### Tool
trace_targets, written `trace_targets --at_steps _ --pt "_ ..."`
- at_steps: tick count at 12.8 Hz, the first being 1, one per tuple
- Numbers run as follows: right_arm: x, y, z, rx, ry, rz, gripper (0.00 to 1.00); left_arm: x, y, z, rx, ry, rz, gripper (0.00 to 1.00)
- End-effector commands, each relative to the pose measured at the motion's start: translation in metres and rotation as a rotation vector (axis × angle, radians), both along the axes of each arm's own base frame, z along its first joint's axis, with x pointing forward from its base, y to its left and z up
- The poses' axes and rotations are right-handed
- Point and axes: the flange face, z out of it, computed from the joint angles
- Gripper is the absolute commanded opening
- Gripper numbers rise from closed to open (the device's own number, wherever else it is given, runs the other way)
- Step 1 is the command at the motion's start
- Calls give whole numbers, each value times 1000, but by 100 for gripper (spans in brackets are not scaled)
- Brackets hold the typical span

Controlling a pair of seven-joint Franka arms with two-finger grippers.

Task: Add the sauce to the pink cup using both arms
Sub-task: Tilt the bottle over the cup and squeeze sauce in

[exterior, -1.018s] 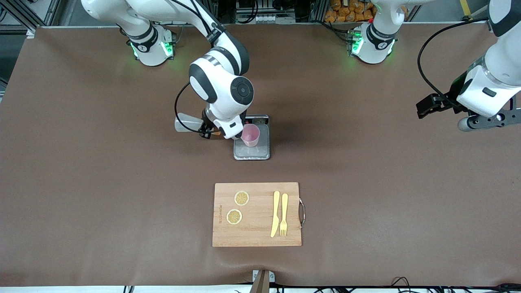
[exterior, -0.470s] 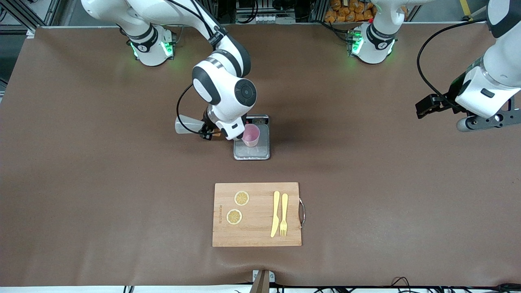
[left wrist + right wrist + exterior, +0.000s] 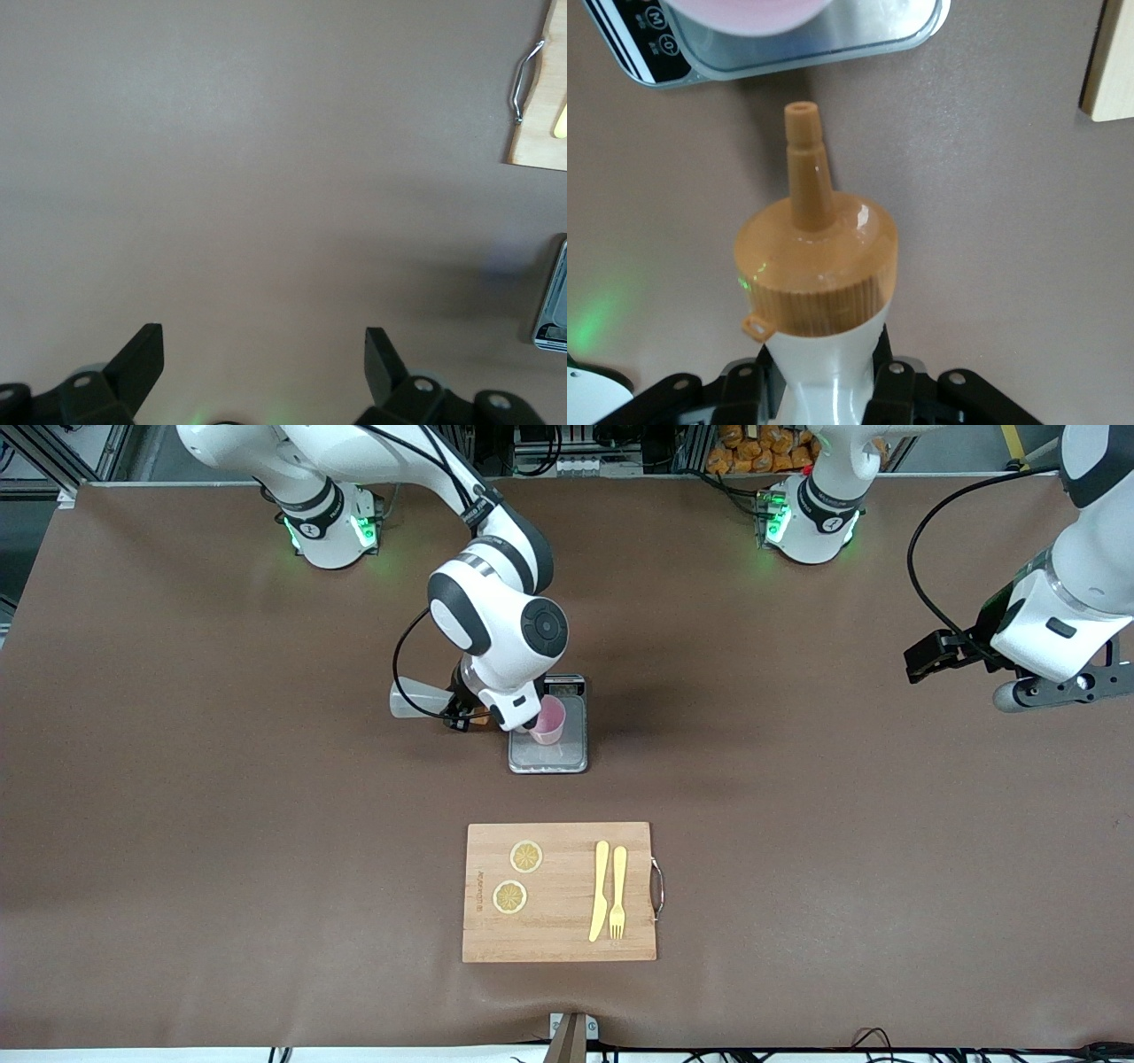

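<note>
One sauce (image 3: 416,700), one pink cup (image 3: 551,720), two lemon slices (image 3: 526,856), one knife (image 3: 600,890), one fork (image 3: 617,892).

Frosted sauce bottle (image 3: 824,292) tilted — orange nozzle beside pink cup (image 3: 548,721).

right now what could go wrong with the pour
The right hand holds the sauce bottle on its side, and its orange nozzle is beside the pink cup, not over the rim: sauce could land on the scale. The arm could nudge the cup. The left hand waits open near the table's end.
</note>
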Motion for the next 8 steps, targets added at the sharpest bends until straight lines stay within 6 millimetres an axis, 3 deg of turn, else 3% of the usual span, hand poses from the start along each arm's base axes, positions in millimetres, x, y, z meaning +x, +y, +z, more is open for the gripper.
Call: trace_targets --at_steps 1,5,8 --pt "-2 17 11 -65 -39 21 0 -4 0 3 -10 -11 -9 100" --pt "-6 19 12 -134 -54 55 0 -5 0 2 -9 -10 -8 100" --pt "-9 26 24 -169 -80 81 0 -5 0 1 -9 -8 -8 100"
